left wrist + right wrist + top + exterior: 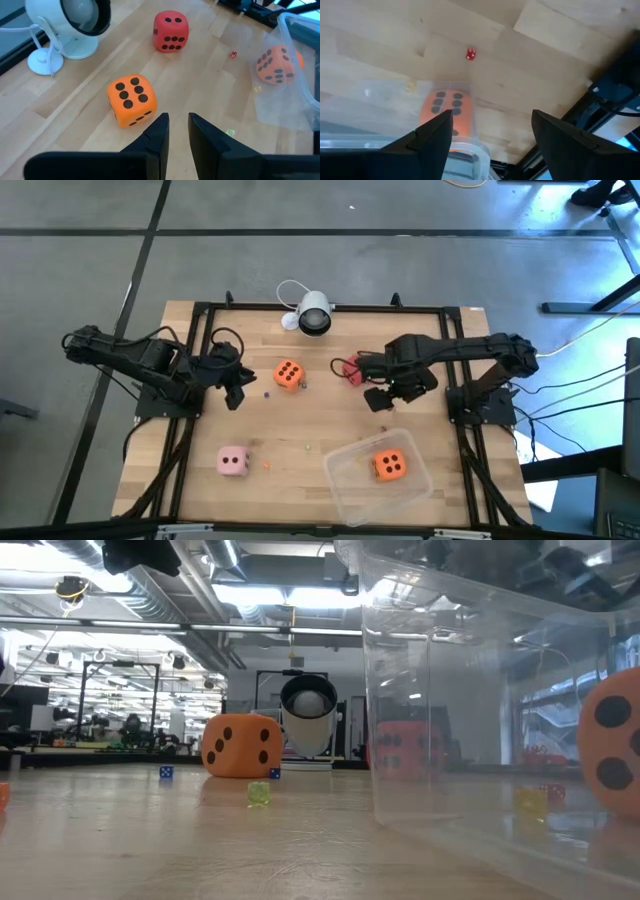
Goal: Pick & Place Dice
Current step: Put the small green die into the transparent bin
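Observation:
An orange die (pixel 288 375) (pixel 131 100) rests on the table just ahead of my left gripper (pixel 235 390) (pixel 178 125). That gripper is shut to a narrow slit and holds nothing. The red die (pixel 348 369) (pixel 170 31) sits at mid table, by my right arm's wrist. The pale pink die (pixel 233 462) lies near the near edge. A second orange die (pixel 389 466) (pixel 445 107) sits inside the clear tub (pixel 350 480). My right gripper (pixel 380 398) (pixel 492 125) hovers open over the tub's far edge.
A white round lamp-like device (pixel 312 312) (pixel 308 710) stands at the far edge. Tiny dice lie scattered on the wood: blue (pixel 166 772), yellow-green (pixel 259 793), red (pixel 470 53). A black frame (pixel 200 308) borders the table.

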Robot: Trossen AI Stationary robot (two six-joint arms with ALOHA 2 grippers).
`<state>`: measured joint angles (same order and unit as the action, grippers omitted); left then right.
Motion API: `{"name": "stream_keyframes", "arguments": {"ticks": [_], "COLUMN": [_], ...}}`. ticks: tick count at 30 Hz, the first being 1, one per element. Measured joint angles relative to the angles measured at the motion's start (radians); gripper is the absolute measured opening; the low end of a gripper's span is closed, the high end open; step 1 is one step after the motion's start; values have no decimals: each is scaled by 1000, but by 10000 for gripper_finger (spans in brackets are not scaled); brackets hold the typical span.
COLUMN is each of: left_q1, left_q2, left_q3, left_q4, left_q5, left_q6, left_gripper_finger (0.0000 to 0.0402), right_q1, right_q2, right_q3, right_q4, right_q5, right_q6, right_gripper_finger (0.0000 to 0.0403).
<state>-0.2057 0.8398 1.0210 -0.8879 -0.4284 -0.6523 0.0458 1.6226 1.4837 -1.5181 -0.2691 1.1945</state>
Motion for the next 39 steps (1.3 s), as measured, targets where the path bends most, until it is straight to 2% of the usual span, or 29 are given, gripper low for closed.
{"name": "stream_keyframes", "arguments": {"ticks": [6, 12, 16, 22, 30, 33, 36, 39], "left_q1": [0, 0, 0, 0, 0, 0, 0, 0], "left_q2": [0, 0, 1, 27, 177, 246, 316, 389], "left_q3": [0, 0, 0, 0, 0, 0, 0, 0], "left_q4": [0, 0, 1, 70, 124, 143, 233, 344], "left_q5": [14, 40, 89, 206, 324, 328, 361, 376], "left_q6": [11, 12, 10, 52, 197, 270, 327, 367], "left_gripper_finger": [66, 66, 66, 66, 75, 95, 123, 153], "right_q1": [38, 124, 179, 302, 463, 501, 536, 578], "right_q2": [-5, -7, -7, -16, -26, -26, -26, -30], "right_q3": [25, 138, 149, 158, 159, 159, 159, 159], "right_q4": [19, 246, 233, 195, 235, 296, 333, 332], "right_q5": [41, 76, 143, 323, 471, 531, 609, 737], "right_q6": [4, 33, 89, 228, 408, 439, 467, 494], "right_gripper_finger": [267, 265, 250, 217, 197, 197, 197, 197]}}
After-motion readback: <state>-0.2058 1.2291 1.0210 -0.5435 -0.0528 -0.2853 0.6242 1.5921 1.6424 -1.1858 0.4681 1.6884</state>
